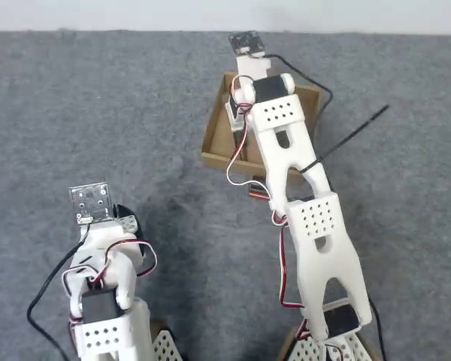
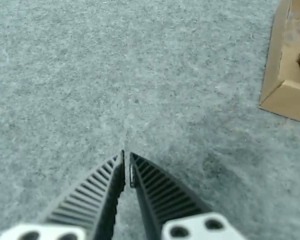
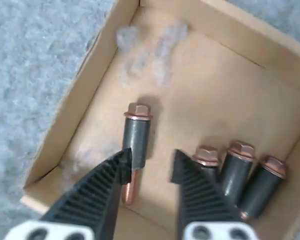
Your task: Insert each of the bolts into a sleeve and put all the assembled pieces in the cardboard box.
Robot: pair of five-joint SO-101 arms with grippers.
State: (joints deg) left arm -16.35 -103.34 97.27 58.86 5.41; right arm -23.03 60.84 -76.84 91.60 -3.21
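Copper-coloured hex-flange bolt seated in a dark grey cylindrical sleeve, threaded tip protruding, the pair lying flat on the cardboard box floor. Position: under the right gripper, beside one ribbed black finger that overlaps part of the sleeve; jaws stand slightly apart, holding nothing. Three like pieces lean together in a box corner. Box at 1 o'clock on grey felt-like carpet. Left gripper, 7 o'clock: jaws all but together, empty.
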